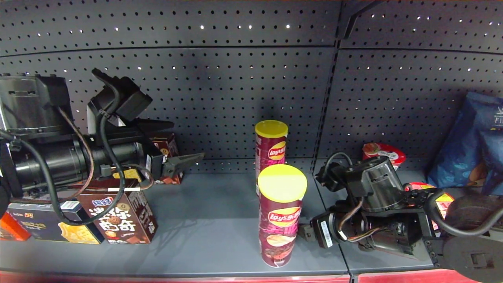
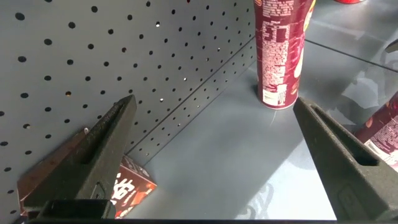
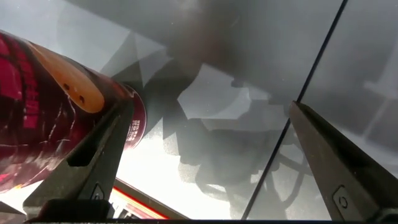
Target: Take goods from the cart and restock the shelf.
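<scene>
Right gripper [image 3: 209, 106]: jaws spread wide, nothing between them. It sits low over the front of the shelf [image 1: 204, 220], just beside the front chip can [image 1: 281, 216]. The can is outside one finger [image 3: 99, 155]; can't tell if they touch. Front chip can is upright, long axis vertical, yellow lid up, near the shelf's front edge. Rear chip can [image 1: 270, 147] has the same pose, directly behind it, close to the pegboard [image 1: 220, 86]. Left gripper [image 2: 214, 102]: also wide open and empty, above the boxes [image 1: 122, 216] at shelf left, pointing across toward the rear chip can.
</scene>
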